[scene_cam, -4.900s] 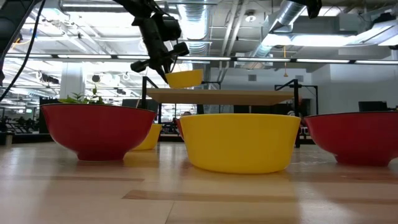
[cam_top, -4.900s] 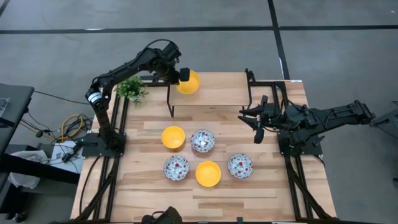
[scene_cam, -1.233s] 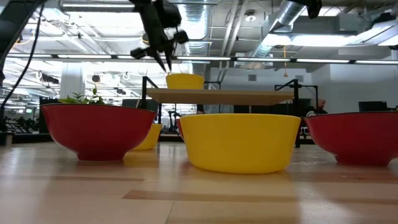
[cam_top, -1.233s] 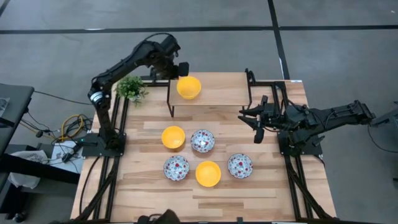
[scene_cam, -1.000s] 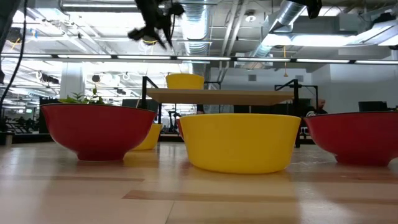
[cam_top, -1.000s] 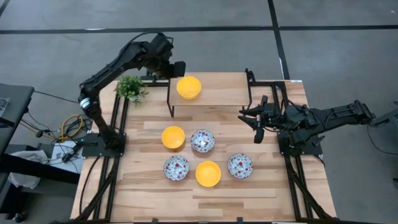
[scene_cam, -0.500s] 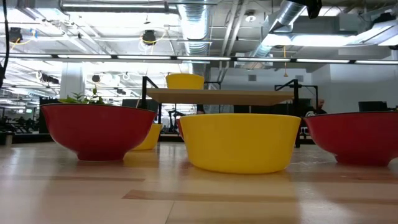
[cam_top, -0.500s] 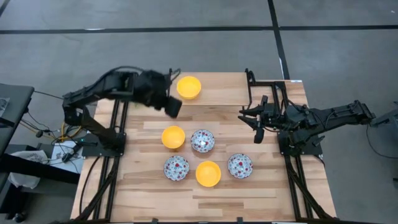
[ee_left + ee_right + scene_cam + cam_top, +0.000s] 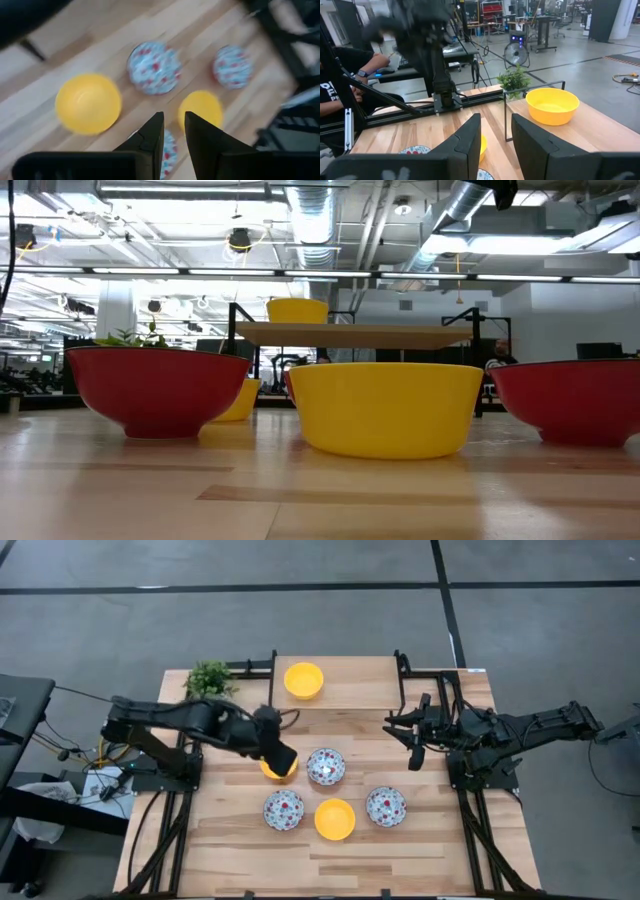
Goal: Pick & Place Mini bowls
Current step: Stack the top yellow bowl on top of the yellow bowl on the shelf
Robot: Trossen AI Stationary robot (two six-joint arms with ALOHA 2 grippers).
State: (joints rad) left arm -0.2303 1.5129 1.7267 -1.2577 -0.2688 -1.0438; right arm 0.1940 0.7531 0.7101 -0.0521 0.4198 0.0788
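One yellow mini bowl [image 9: 303, 680] stands on its base on the raised wooden shelf [image 9: 360, 690] at the far side. On the table below stand a yellow bowl [image 9: 276, 768], a floral bowl [image 9: 325, 766], two more floral bowls [image 9: 283, 810] [image 9: 385, 806] and another yellow bowl [image 9: 334, 819]. My left gripper [image 9: 283, 757] hangs above the left yellow bowl [image 9: 88, 103], slightly open with nothing between its fingers [image 9: 174, 115]. My right gripper [image 9: 405, 732] waits at the right, level, slightly open and empty [image 9: 496, 120].
A small green plant [image 9: 210, 678] stands at the far left corner. The shelf's black legs [image 9: 274, 705] rise behind the bowls on the table. Bare wood lies along the near edge [image 9: 330, 860]. A person's arm [image 9: 375, 62] shows beyond the table in the right wrist view.
My left gripper has swung from beside the shelf's left end toward the near edge, rising a little. It rolled as it went and now hangs over the left yellow bowl. It has left the low view. The bowl it held tilted has been released and now sits flat on the shelf.
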